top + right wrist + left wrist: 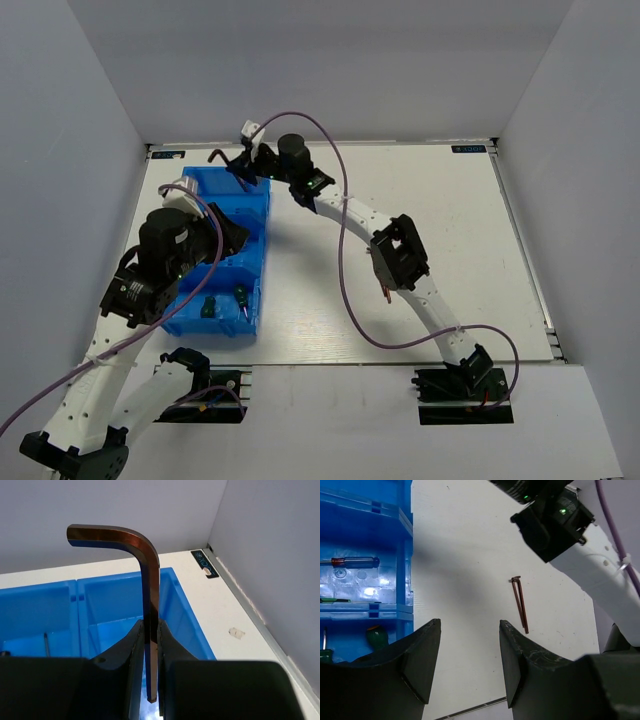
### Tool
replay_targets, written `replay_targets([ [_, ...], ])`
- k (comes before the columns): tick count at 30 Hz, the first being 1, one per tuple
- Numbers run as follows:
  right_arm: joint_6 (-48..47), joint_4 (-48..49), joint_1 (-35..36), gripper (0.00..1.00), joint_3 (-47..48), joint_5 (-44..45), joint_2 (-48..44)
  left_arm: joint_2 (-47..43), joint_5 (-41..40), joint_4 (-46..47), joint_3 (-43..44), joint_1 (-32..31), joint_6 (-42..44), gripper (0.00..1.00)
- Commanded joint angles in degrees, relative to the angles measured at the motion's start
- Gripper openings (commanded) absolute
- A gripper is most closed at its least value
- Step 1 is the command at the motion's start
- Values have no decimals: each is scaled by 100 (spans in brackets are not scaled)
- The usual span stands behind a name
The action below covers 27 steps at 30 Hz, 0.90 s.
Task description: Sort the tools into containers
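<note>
Left gripper [470, 625]: spread, empty, hovering at the right edge of the blue bin [255, 300]. Right gripper [150, 630]: pinching a red hex key [149, 590], long shaft vertical (short leg uppermost), directly above the bin's far compartment. Judged next move: a straight drop.

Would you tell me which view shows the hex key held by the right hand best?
Right wrist: the hex key fills the frame, upright, pinched in the right hand above the blue bin. Top external shows only a small dark hook; left wrist misses it.
</note>
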Motion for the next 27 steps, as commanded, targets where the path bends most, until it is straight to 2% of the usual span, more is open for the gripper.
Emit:
replay_targets([
  [1, -443, 994, 194, 0, 151, 430, 304, -90, -56, -122, -22, -2, -41, 61],
  [5, -628, 985, 229, 0, 83, 649, 560, -142, -118, -245, 83, -2, -94, 61],
  [7, -646, 985, 212, 13, -76, 625, 507, -142, -118, -246, 84, -2, -146, 61],
  [8, -646, 915, 159, 22, -146, 598, 472, -142, -118, -246, 84, -2, -147, 61],
  [9, -663, 889, 150, 38, -191, 563, 455, -194, -118, -246, 14, -2, -147, 61],
  [10, -655, 897, 115, 43, -313, 519, 341, -195, -65, -185, 14, -2, -208, 61],
  [13, -637, 976, 45, 53, -717, 397, -62, -134, -3, -131, -48, -2, -261, 61],
  [16, -480, 1046, -8, 54, -1322, 361, -494, 112, 233, -17, -48, -2, -261, 61],
  [18, -365, 977, -104, 47, -1736, 483, -1056, 348, 427, 202, -48, -2, -148, 54],
  [19, -199, 863, -148, 34, -1842, 632, -1214, 446, 601, 272, -48, -2, -95, 43],
  [22, 83, -67, -386, 1, -2195, 1254, -2162, 997, 1023, 519, 5, -2, 46, 20],
  [23, 119, -1157, -517, 0, -2230, 1336, -2461, 1157, 1147, 580, 5, -2, 46, 8],
  [24, 136, -1542, -605, 0, -2335, 1389, -2594, 1333, 1278, 763, 5, -62, 116, 3],
  [25, 110, -2077, -745, 0, -2379, 1493, -2874, 1726, 1515, 835, 57, -63, 204, 0],
  [26, 75, -3370, -799, 0, -2458, 1503, -3112, 1930, 1595, 905, 57, -124, 205, 0],
  [27, 5, -3783, -886, 0, -2537, 1547, -3323, 2141, 1674, 1045, 57, -229, 266, 0],
])
